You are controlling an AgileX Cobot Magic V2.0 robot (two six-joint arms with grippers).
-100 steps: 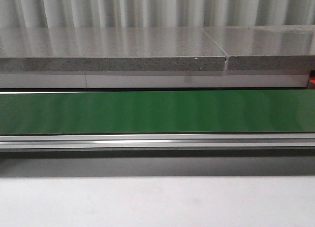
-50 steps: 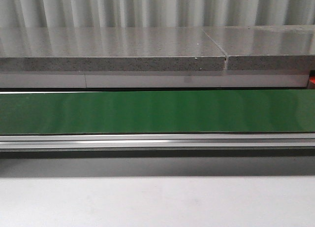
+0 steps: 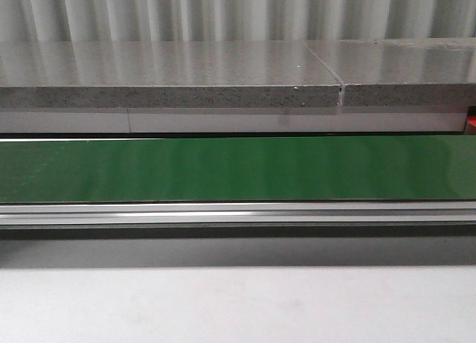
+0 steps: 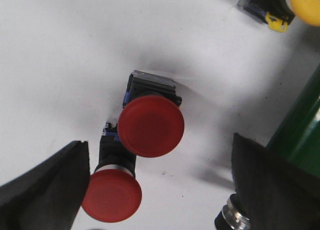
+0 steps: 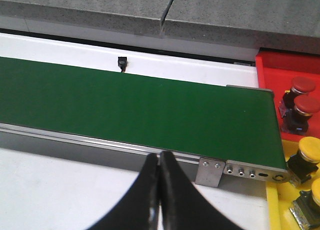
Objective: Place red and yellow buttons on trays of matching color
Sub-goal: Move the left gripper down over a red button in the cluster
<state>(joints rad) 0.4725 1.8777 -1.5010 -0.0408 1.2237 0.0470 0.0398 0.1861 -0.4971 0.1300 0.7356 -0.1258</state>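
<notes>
Nothing differs across the front view. Left tool (image 4: 159, 182) hangs released over two red buttons (image 4: 151, 125) on the white tabletop (image 4: 55, 65); right tool (image 5: 159, 197) is clenched, holding nothing.

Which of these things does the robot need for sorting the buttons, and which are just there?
Needed for the job:
two red mushroom-head buttons on the white table
yellow mushroom-head button
red plastic tray holding red buttons
yellow plastic tray holding yellow buttons
open left gripper
shut right gripper

Just there:
green conveyor belt
grey speckled stone shelf
</notes>
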